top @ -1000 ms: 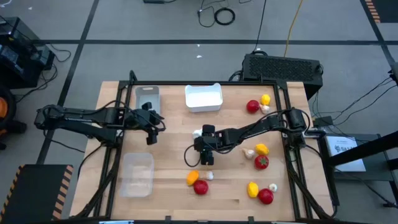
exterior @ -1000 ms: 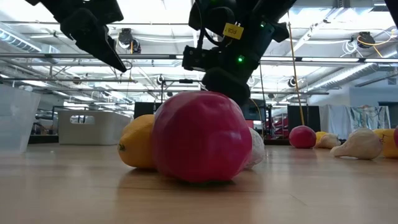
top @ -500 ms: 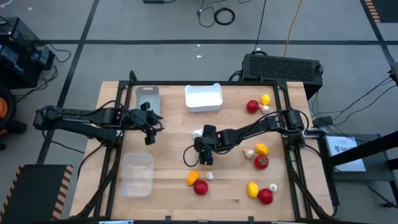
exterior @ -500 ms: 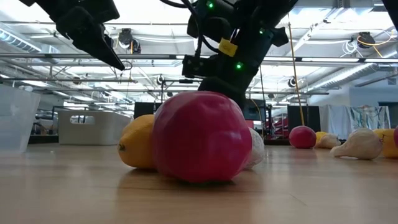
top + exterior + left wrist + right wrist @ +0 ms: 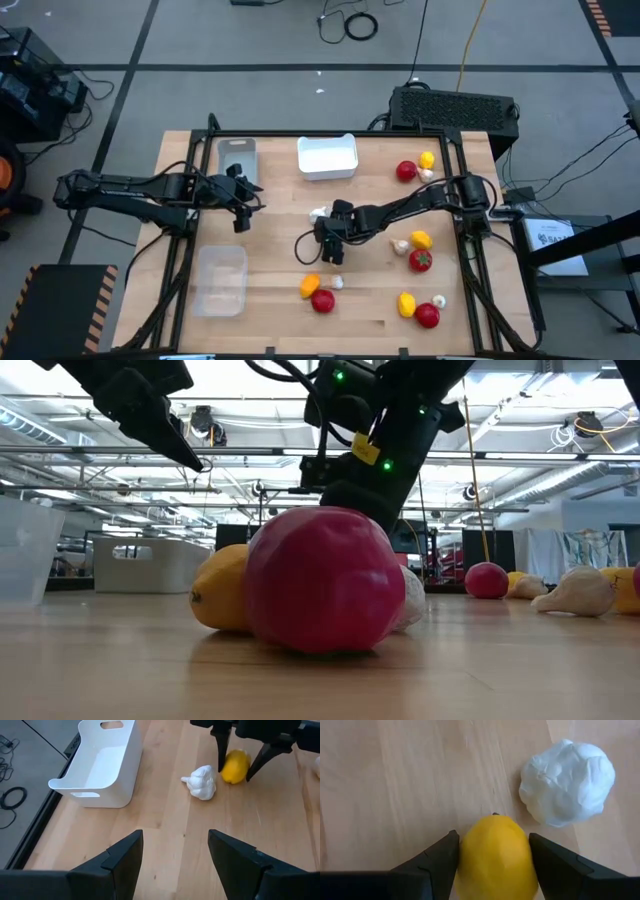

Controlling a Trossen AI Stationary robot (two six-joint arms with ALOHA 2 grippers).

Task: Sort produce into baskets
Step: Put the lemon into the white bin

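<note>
- Yellow lemon (image 5: 496, 855) sits between my right gripper (image 5: 494, 854) fingers; they are still part open and not yet grasping it, and it rests on the wooden table (image 5: 270, 305), near the middle.
- White garlic bulb (image 5: 567, 782) lies just beside that lemon, apart from my fingers.
- My left gripper (image 5: 175, 851) hangs released and holds nothing, off to the left, near the grey basket (image 5: 237, 158).
- White basket (image 5: 327, 157) stands at the table's far edge, and the clear basket (image 5: 220, 281) lies near the front left.
- More produce waits: a tomato (image 5: 322, 301) with a lemon and garlic at the front, and other clusters of tomatoes, lemons and garlic on the right side.
</note>
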